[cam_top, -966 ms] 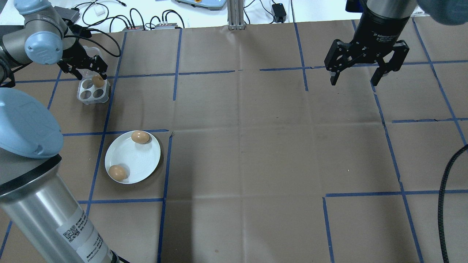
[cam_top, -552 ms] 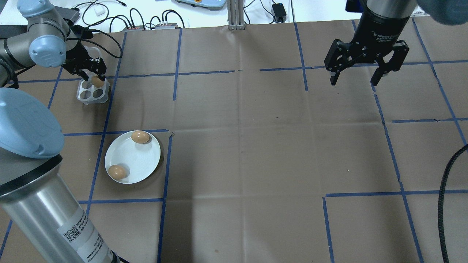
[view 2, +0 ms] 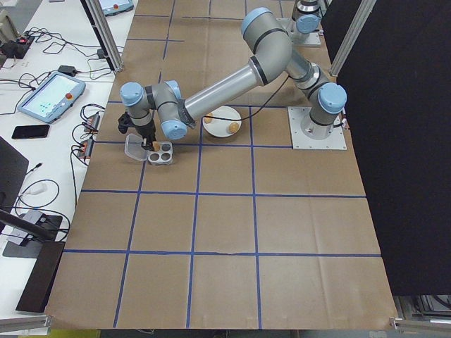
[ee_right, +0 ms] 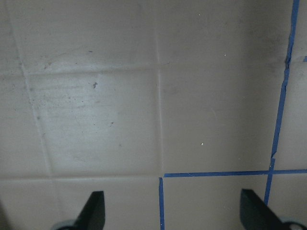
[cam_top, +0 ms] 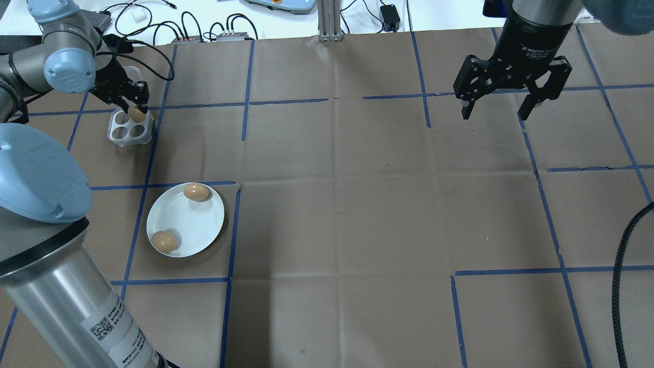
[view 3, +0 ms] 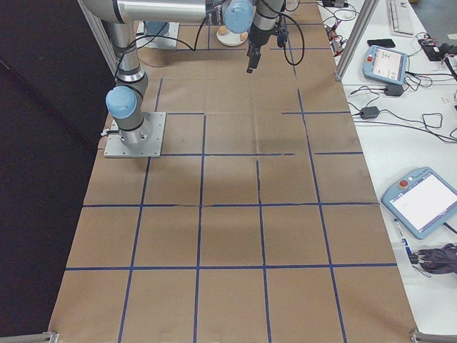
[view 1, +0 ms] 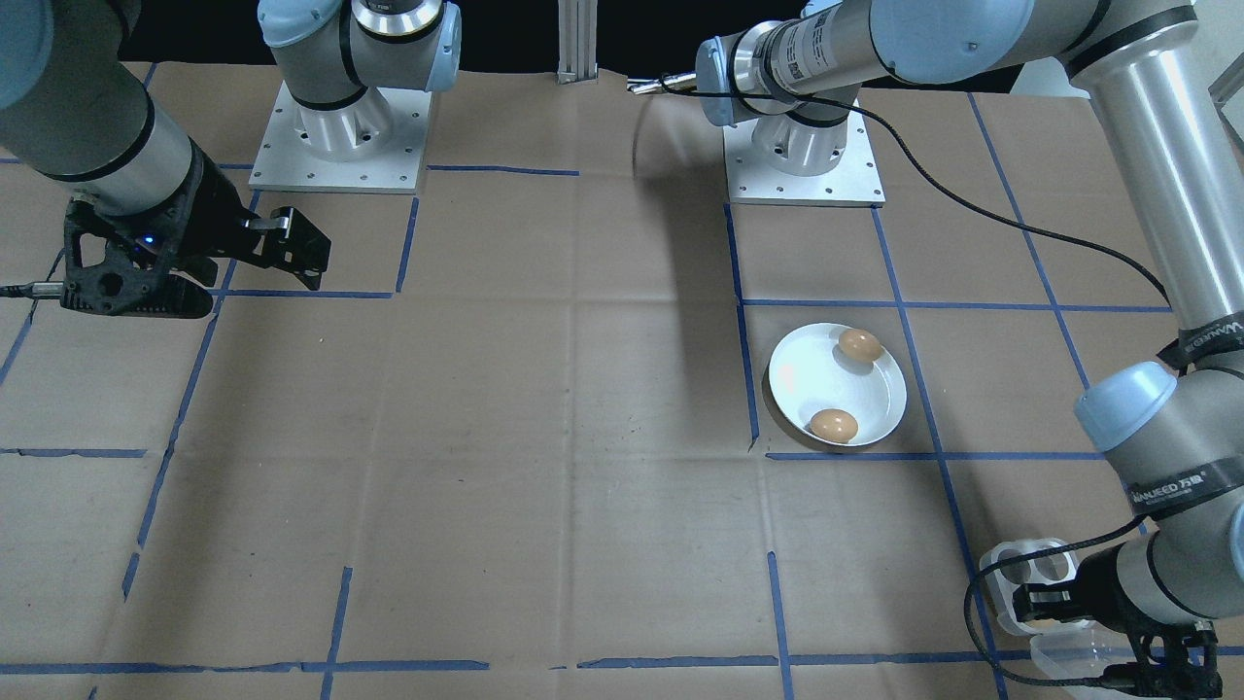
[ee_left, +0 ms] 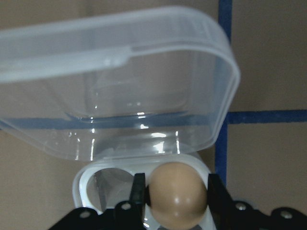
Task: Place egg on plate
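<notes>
While seated in tray [cam_top: 130,128] cup: egg [ee_left: 178,192], flanked by left gripper [ee_left: 176,197] jaws, closing or closed, contact unclear; plate [cam_top: 191,225] nearby; right gripper [cam_top: 513,91] open, far.

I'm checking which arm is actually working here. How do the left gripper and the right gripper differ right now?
The left gripper is low over the egg tray, its fingers on either side of the egg in one cup; the right gripper hangs above bare paper, well away from tray and plate. The left one's jaws sit narrow around the egg; the right's are spread wide and empty. Both are black two-finger grippers.
</notes>
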